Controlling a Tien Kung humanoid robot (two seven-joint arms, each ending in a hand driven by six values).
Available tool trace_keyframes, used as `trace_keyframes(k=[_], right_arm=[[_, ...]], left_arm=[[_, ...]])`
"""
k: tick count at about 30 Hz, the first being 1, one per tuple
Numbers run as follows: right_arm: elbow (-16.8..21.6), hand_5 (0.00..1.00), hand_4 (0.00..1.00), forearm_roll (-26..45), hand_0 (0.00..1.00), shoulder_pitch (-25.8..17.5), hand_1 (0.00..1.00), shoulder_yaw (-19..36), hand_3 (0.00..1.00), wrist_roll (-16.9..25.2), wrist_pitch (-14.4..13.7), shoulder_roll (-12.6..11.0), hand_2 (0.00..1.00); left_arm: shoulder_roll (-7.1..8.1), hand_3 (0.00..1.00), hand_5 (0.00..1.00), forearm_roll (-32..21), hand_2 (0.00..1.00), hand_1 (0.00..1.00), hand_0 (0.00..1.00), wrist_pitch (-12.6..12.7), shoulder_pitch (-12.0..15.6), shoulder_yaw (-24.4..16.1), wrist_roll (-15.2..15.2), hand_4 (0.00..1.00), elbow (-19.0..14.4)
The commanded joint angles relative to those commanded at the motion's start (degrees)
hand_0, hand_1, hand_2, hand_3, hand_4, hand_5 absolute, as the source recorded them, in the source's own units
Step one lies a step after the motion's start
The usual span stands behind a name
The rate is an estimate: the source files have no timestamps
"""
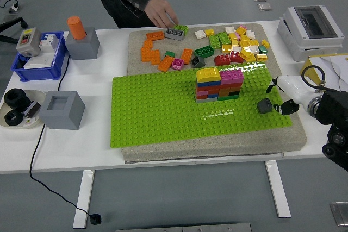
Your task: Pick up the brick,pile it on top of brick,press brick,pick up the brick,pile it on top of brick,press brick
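A stack of bricks (219,84) stands on the green baseplate (157,112), topped by a yellow brick and a pink one. A small dark grey brick (265,105) lies on the plate to its right. My right hand (279,96) reaches in from the right, fingers spread, just right of that dark brick and holding nothing. Loose bricks (239,44) in yellow, red, green, white and orange lie on the grey mat behind the plate. A person's hand (162,16) at the far side touches a grey brick (175,33). My left arm is out of view.
A grey box with an orange cylinder (81,39), a blue bin (32,58), a grey hollow cube (62,110) and a plate of black parts (16,110) sit at the left. A white electrical box (310,25) is at the far right.
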Motion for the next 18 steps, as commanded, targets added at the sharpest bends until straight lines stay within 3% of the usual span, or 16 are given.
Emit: trace_keyframes(k=[18], right_arm=[[-4.23, 0.002, 0.699, 1.52, 0.697, 1.04, 0.751, -2.05, 0.673, 0.59, -0.11, 2.73, 0.825]], left_arm=[[-0.14, 0.587, 0.285, 0.04, 0.553, 0.586, 0.63, -0.03, -0.13, 0.04, 0.04, 0.597, 0.0]])
